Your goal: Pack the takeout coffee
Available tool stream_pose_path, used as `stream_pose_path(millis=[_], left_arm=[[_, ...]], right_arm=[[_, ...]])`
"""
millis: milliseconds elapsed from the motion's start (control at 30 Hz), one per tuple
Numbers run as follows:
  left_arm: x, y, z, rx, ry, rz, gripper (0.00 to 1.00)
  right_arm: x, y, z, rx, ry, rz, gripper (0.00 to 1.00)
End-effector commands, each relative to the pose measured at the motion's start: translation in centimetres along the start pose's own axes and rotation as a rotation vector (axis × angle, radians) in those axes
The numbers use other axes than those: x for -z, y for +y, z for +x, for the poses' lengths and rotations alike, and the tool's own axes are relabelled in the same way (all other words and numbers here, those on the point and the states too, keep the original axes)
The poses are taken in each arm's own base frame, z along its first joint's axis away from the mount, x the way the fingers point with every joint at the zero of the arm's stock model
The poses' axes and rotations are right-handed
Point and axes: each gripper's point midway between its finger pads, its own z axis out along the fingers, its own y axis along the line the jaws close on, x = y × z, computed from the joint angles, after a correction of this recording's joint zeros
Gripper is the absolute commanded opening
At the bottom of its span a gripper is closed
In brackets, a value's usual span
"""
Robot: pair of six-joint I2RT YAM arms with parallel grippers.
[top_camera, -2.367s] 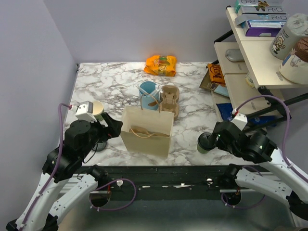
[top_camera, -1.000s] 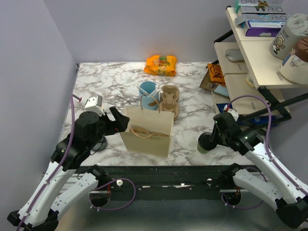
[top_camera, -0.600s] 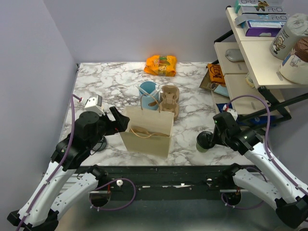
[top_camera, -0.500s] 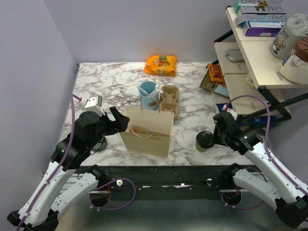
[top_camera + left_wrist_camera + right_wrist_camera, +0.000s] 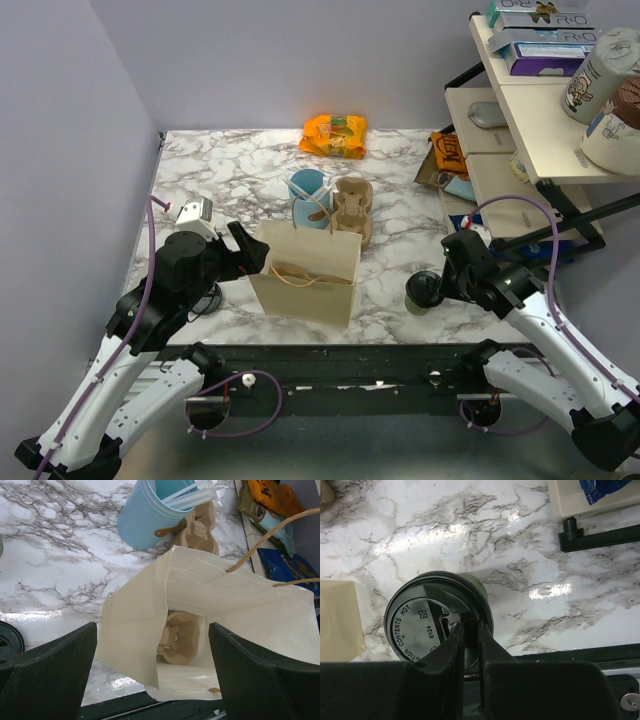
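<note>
1. Tan paper bag [image 5: 305,282]: it stands upright on the white marble table [image 5: 400,180] with its mouth open and its twisted-paper handles [image 5: 270,530] arching over the opening. The left gripper [image 5: 250,252] sits just beside the bag's left edge, jaws fully apart and holding nothing, so the bag is unrestrained. Hazard: a cup that brushes the rim or catches a handle on entry could fold a wall inward or tip the bag over.
2. Moulded brown pulp cup carrier [image 5: 177,637]: it lies on the bag floor. Hazard: a cup lowered onto a ridge rather than into a pocket would probably settle tilted. The view from above does not show which pocket is reachable.
3. Takeout coffee [image 5: 419,296], a small green paper cup: it stands on the table to the right of the bag, apart from it and near the front edge. The right gripper [image 5: 469,628] has its jaws drawn to a narrow gap and appears to pinch the near rim, not the cup body. Hazard: lifted from one side, the cup would likely hang crooked and swing.
4. Round black plastic lid [image 5: 420,622]: it is pressed onto the cup. Hazard: if the whole load passes through the lid edge, the lid may pop off, dropping the cup and spilling its contents.
</note>
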Motion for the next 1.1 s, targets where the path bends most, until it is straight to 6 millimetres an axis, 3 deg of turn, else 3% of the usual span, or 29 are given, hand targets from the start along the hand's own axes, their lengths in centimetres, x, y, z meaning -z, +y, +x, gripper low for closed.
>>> stream_pose_path(millis=[0,300,467,767,933,967,1033,1067], left_arm=[[-0.1,0.2,0.2,-0.002,-0.001,-0.011,0.99],[-0.3,0.3,0.3,-0.003,0.005,-0.013,0.99],[-0.2,0.3,0.2,0.001,-0.003,-0.013,0.99],[0.2,0.6,-0.1,0.000,-0.018,-0.026,0.99],[0.6,0.8,-0.3,0.006,-0.026,-0.036,0.99],[0.7,1.0,-0.3,0.008,-0.028,-0.042,0.99],[0.8,1.2,-0.4,0.009,-0.033,-0.051,0.99],[0.9,1.2,-0.4,0.014,-0.037,-0.051,0.99]], right_arm=[[0.1,-0.5,1.2,0.000,0.061,0.023,0.01],[0.7,0.5,0.0,0.005,0.015,-0.036,0.01],[2.5,1.1,-1.9,-0.024,-0.063,-0.087,0.01],[4.1,1.9,-3.5,-0.052,-0.114,-0.135,0.01],[8.7,2.7,-6.4,-0.056,-0.195,-0.214,0.01],[11.1,3.0,-8.1,-0.077,-0.244,-0.250,0.01],[13.0,3.0,-8.6,-0.084,-0.242,-0.272,0.01],[15.0,3.5,-9.5,-0.095,-0.269,-0.319,0.01]])
